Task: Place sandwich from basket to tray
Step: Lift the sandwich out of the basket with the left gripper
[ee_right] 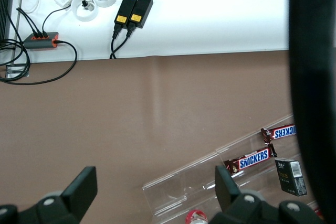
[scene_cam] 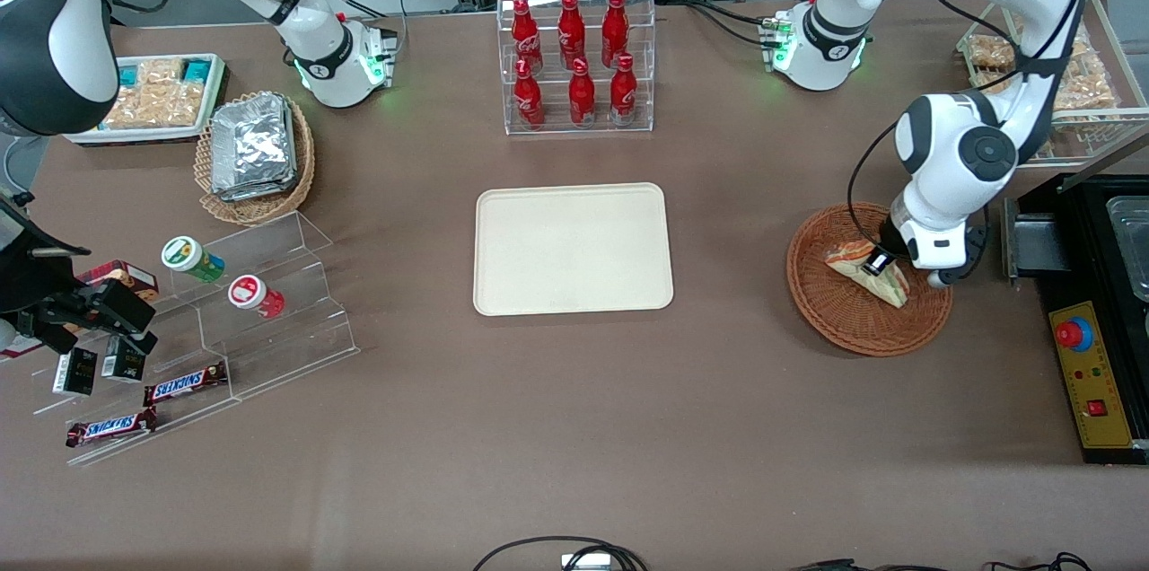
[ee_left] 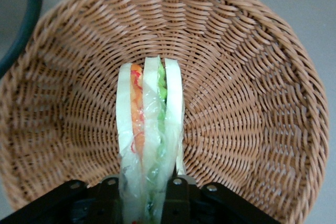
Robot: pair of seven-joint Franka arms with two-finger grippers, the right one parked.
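Note:
The sandwich (scene_cam: pixel 863 271) is a wrapped triangular wedge with pale bread and red, orange and green layers (ee_left: pixel 149 129). It lies in the round reddish-brown wicker basket (scene_cam: pixel 844 320), toward the working arm's end of the table. My gripper (scene_cam: pixel 881 263) is down inside the basket (ee_left: pixel 252 93), its two black fingers (ee_left: pixel 178 200) pressed against both sides of the sandwich. The gripper (ee_left: pixel 146 203) is shut on the sandwich. The cream-beige tray (scene_cam: pixel 573 249) lies flat at the table's middle with nothing on it.
A clear rack of red bottles (scene_cam: pixel 574 59) stands farther from the front camera than the tray. A black control box (scene_cam: pixel 1091 373) sits beside the basket at the table's end. A tan wicker basket of foil packets (scene_cam: pixel 255 153) and clear stepped shelves with snacks (scene_cam: pixel 206 329) lie toward the parked arm's end.

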